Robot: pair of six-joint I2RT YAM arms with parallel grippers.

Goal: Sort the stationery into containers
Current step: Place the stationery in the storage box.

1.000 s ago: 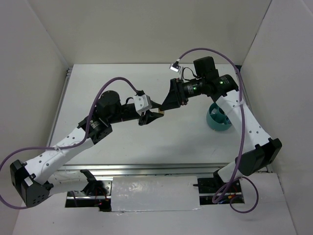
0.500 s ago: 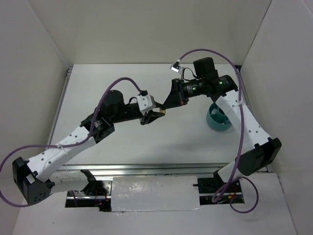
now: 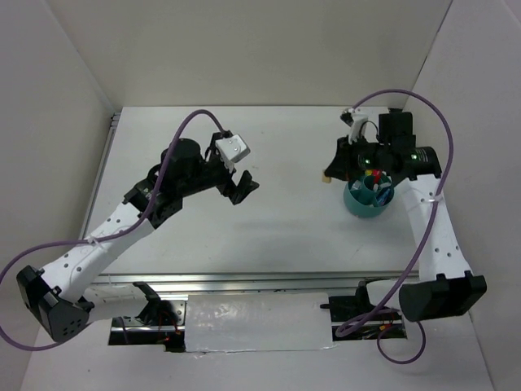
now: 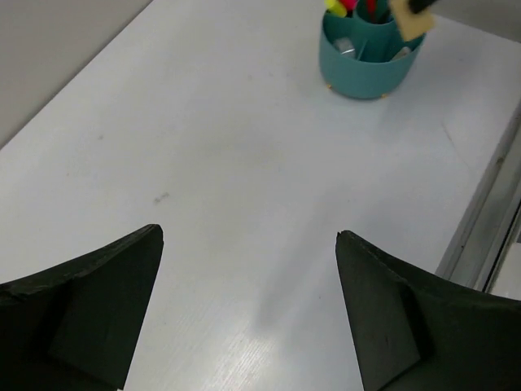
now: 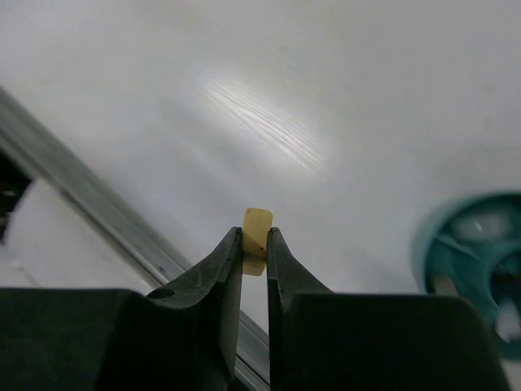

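While aloft, tan eraser [image 5: 258, 221] between tips of right claw [image 5: 255, 244]

top: high above and behind me, looking down, far | left wrist: high over table [image 4: 244, 163], facing teal cup [image 4: 370, 69] | right wrist: close, downward, same cup at edge

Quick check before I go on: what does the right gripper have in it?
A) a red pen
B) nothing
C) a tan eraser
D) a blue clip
C: the right wrist view shows the right gripper shut on a small tan eraser, whose top pokes out past the fingertips.
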